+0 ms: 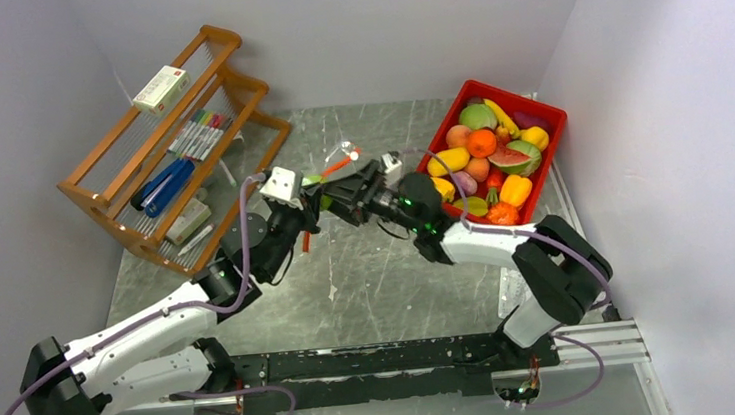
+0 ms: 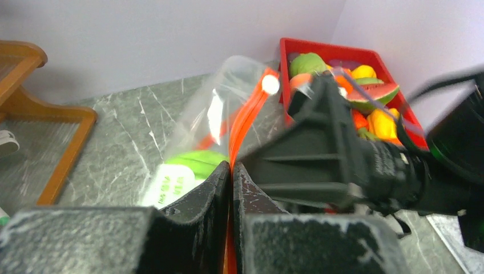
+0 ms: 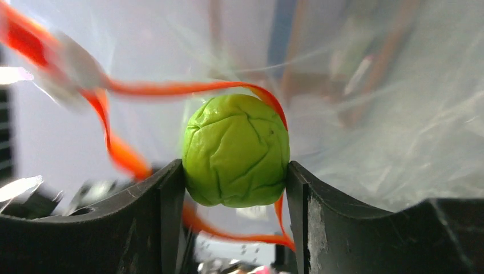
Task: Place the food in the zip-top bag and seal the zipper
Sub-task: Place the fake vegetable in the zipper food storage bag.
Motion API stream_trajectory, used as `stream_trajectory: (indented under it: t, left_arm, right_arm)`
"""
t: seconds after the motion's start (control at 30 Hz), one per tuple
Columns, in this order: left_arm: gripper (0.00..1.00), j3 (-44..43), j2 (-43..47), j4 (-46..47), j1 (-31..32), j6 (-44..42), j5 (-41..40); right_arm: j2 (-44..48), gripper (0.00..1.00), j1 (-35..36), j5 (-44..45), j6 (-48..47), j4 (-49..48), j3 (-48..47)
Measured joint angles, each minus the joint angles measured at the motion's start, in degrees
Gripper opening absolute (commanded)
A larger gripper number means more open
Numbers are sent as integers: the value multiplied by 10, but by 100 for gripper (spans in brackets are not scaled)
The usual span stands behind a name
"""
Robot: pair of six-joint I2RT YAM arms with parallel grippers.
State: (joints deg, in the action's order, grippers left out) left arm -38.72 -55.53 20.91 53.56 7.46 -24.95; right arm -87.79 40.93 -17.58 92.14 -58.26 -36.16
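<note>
Right hand [image 3: 234, 171]: part-open, clamped on green food [image 3: 235, 149], at the mouth of the bag [image 3: 399, 114] just ahead. Left hand [image 2: 231, 172]: pinched tight on zipper [image 2: 246, 120]. Step: insertion. Next probably calls for pushing deeper, then release.

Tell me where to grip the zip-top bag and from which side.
Pinch the zipper at one end of the mouth, from the left, as the left gripper does. The strip looks firmer than the crinkly film, and that leaves the mouth free for the right gripper holding the green food.
</note>
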Motion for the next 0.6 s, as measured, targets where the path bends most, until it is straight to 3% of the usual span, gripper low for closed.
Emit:
stream_trajectory:
  t: [0.1,0.17,0.6]
  left_arm:
    - [7,-12,-6,-7,-3,-2,2]
    - [7,-35,-7,-12,-6,-2,4]
    - [7,-57,-8,-69,-4,5,23]
  right_arm:
    - [0,35,26,42,-102,225,-122]
    - [4,34,49,78,-159,323,-179]
    - [45,32,70,280,-290,607,-244]
